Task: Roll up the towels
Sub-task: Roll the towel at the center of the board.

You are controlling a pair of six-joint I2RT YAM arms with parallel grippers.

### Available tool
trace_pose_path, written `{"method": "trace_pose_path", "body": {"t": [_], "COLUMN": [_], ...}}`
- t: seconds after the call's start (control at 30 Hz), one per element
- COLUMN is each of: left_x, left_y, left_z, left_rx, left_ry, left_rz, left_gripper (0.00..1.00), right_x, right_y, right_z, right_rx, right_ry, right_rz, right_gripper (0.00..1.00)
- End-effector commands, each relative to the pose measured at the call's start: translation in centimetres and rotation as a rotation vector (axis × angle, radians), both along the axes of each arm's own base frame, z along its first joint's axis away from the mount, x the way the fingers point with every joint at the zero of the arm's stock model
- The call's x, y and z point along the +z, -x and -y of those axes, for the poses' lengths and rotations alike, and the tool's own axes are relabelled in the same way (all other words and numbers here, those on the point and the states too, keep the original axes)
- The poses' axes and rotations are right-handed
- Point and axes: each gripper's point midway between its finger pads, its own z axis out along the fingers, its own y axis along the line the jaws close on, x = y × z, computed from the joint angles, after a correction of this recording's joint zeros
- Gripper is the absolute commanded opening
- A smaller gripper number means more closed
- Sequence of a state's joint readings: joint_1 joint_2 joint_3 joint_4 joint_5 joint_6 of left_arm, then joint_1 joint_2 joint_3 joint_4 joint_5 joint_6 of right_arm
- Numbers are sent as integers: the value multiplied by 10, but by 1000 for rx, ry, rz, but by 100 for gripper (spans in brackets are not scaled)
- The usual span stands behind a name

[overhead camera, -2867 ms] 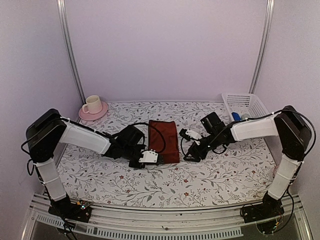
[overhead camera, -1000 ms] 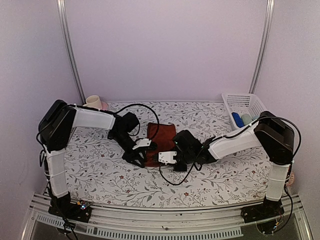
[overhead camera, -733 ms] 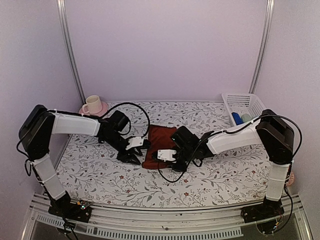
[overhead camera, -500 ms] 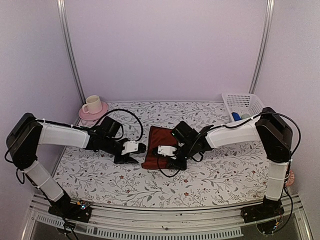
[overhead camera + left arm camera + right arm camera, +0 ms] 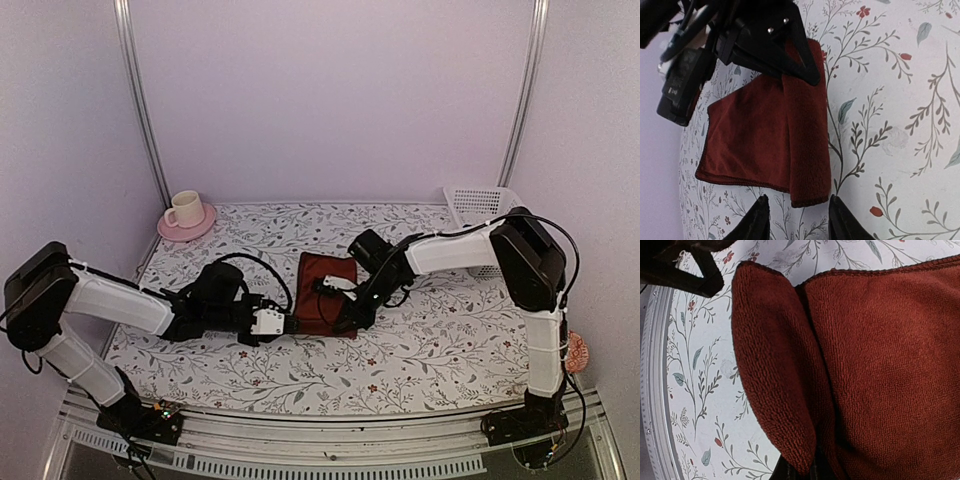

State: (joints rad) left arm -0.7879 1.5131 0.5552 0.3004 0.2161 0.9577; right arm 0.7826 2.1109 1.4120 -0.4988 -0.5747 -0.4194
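Observation:
The dark maroon towel [image 5: 322, 275] lies on the floral cover at mid-table, one long edge turned over into a thick fold [image 5: 807, 140]. My right gripper [image 5: 800, 474] is shut on that folded edge [image 5: 775, 375] at its end; only the finger bases show under the cloth. In the top view the right gripper [image 5: 342, 318] sits at the towel's near right corner. My left gripper [image 5: 797, 225] is open, its black fingertips [image 5: 757, 222] on either side of the fold's near end, just short of it and not touching. From above, the left gripper [image 5: 290, 325] is at the towel's near left corner.
A cream cup on a pink saucer [image 5: 186, 213] stands at the back left. A white mesh basket [image 5: 478, 198] sits at the back right, partly behind the right arm. Black cables [image 5: 262, 270] loop over the cover beside the towel.
The left arm has raised its gripper a little beside the towel's near end. The right gripper has shifted left to the towel and closed on the fold.

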Motion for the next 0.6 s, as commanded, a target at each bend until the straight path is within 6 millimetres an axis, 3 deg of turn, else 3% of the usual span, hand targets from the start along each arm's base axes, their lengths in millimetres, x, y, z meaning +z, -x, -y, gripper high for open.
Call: {"method": "trace_pose_path", "body": {"t": [0.0,0.37,0.57], "left_x": [16,-9,-11], "left_y": [-2,19,7], "left_z": [13,26,32], "left_rx": [-14,-102,-63], "left_ry": [35,-55,-60], "left_rz": [121,248,289], "left_gripper": [41,39,39], "right_x": [-16,-23,-25], "right_y": [-1,-14,-13], "right_z": [10,15,17], "right_rx": [-46,-90,-89], "right_ry": [26,40,47], "right_rz": [-129,-186,-191], "right_gripper": [4,4,4]}}
